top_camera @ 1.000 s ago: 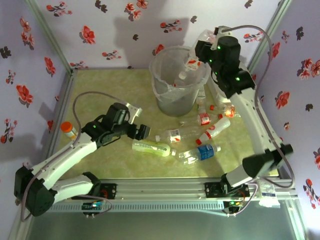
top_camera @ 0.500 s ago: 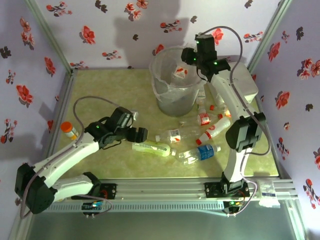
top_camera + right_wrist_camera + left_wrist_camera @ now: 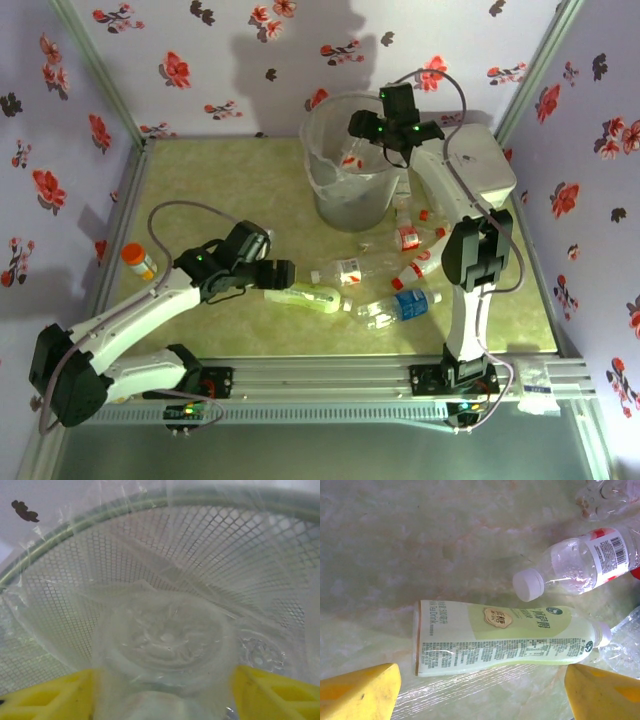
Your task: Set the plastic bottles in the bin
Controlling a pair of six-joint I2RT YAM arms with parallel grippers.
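Right claw point(image 3: 362, 132), opening around a clear bottle point(image 3: 165, 640) over the bin point(image 3: 325, 190), could release off-centre and spill it outside. Left claw point(image 3: 481, 687), apart, may nudge the green-labelled bottle point(image 3: 500, 637) rolling.

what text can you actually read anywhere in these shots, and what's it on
"Tea Drink": printed sideways at the left end of the green-label bottle lying on the table.
Round badge and fine print on that same label: too small to read.
Barcode digits on the red-label bottle: too blurred to read.
Clear bottle in the right wrist view: no text showing.
Bottle labels in the top view: too small to read.
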